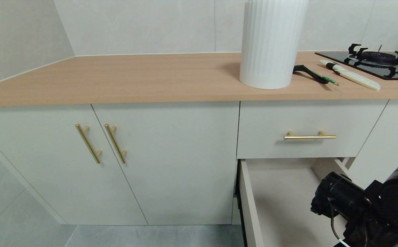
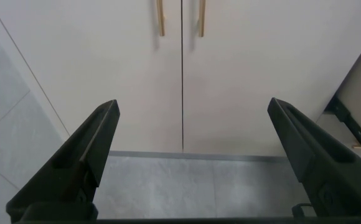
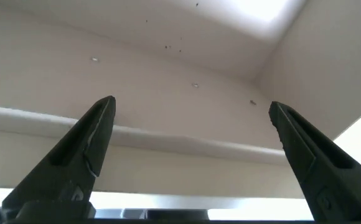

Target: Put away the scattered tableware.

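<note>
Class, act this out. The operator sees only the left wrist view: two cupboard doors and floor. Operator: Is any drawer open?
Observer: Yes. The lower drawer, right of the cupboard doors, is pulled out. Nothing lies in the part of it that the head view shows.
Operator: Where is the tableware?
Observer: On the counter. A black-handled utensil and a white utensil lie between a white ribbed jar and the stove.
Operator: And the right hand?
Observer: The right hand is open and holds nothing.

Black utensil [image 1: 310, 73] partly behind canister [image 1: 271, 44]
</note>
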